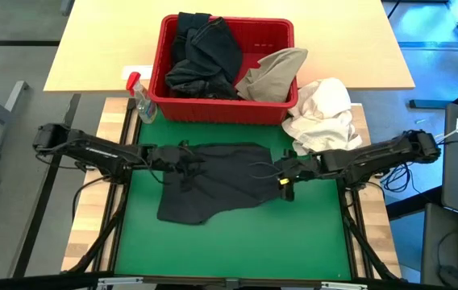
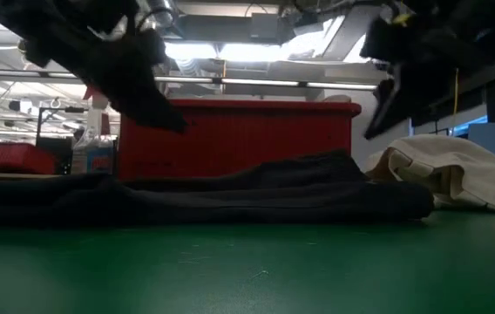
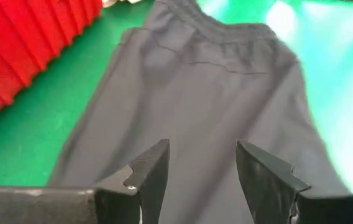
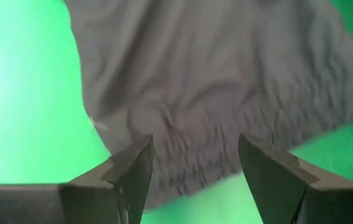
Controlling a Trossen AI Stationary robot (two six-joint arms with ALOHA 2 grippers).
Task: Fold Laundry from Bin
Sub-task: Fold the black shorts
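Left gripper [image 1: 182, 163] hangs over the left edge of the dark shorts [image 1: 217, 184], fingers apart, holding nothing. The shorts lie flat mid-mat [image 1: 237, 250], just before the red basket [image 1: 221, 109] at the mat's far edge. Right gripper [image 1: 281, 173] hangs over the shorts' right edge, fingers apart, empty.

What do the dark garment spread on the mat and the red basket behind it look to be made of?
Dark charcoal garment: soft matte knit fabric, probably jersey; it lies limp, with a gathered elastic-looking waistband. Red rectangular basket: rigid moulded plastic, slightly glossy, with ribbed sides and a thick rim.
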